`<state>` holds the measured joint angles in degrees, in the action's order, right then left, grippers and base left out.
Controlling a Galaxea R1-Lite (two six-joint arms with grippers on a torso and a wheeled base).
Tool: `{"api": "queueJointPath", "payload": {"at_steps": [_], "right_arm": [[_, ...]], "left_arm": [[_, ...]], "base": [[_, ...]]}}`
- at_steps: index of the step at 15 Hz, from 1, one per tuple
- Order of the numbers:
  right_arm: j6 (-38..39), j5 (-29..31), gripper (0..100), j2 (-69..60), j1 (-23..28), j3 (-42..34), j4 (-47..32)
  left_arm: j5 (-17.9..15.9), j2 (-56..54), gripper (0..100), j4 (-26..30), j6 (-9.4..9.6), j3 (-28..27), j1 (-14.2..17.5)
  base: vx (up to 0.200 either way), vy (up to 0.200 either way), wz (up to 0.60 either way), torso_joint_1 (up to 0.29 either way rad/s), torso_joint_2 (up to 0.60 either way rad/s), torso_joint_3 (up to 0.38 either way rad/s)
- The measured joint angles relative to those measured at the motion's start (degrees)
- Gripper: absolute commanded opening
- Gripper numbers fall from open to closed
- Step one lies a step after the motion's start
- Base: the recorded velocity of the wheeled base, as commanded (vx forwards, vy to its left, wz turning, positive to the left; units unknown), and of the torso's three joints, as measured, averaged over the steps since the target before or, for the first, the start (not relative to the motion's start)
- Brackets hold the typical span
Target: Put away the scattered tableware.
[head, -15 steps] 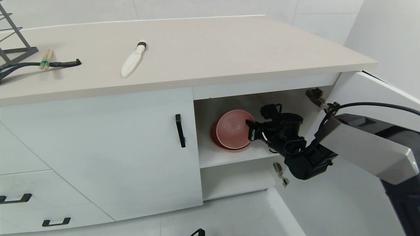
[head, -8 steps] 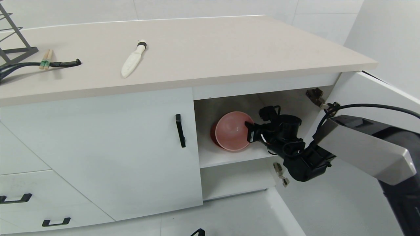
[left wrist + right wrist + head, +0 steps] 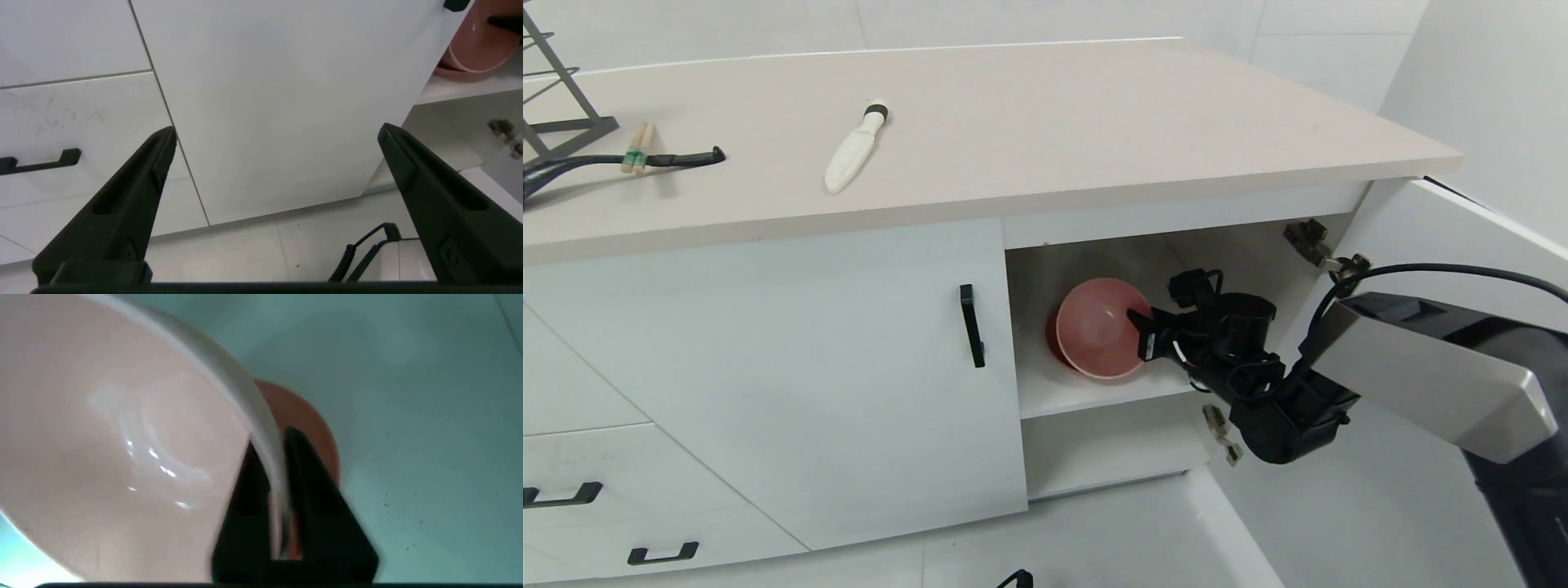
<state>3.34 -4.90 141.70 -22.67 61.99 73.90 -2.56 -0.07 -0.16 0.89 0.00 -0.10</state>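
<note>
Already inside the open cupboard in the head view, the right gripper (image 3: 1141,328) is clamped on the rim of the pink bowl (image 3: 1093,327), one finger inside the wall and one outside. The bowl hangs tilted, its mouth turned out toward the room, and it lies to the robot's left of the gripper and a little deeper in. A darker red dish (image 3: 1051,343) stands just behind it on the shelf (image 3: 1086,396). Whether the bowl's lower edge touches the shelf cannot be told. On the counter (image 3: 1094,106), well apart from the cupboard, lie a white knife (image 3: 853,149) and a wooden clothes peg (image 3: 636,147).

From the left wrist view, the left gripper (image 3: 278,135) has its fingers spread wide with nothing between them. It faces the closed door (image 3: 278,90), and the bowl (image 3: 480,51) shows far off at the cupboard opening, so the right arm is plainly the nearer one.

Close up in the right wrist view, the right gripper (image 3: 276,486) pinches the bowl's thin rim edge-on. The bowl's hollow (image 3: 122,433) opens to one side of the fingers, and the red dish (image 3: 317,434) sits just beyond them on the shelf floor (image 3: 425,457). Setting the bowl down probably turns on that pairing: level it over the dish, lower it, then let go.
</note>
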Motion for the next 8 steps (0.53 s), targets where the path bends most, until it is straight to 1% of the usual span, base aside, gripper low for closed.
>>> {"api": "queueJointPath", "payload": {"at_steps": [8], "right_arm": [[-0.37,-0.16,100,-0.27,-0.06,-0.17,1.29]], "left_arm": [[0.00,0.00,100,0.00,-0.16,0.00,0.00]], "base": [[0.000,0.000,0.00,0.000,0.00,0.000]]}}
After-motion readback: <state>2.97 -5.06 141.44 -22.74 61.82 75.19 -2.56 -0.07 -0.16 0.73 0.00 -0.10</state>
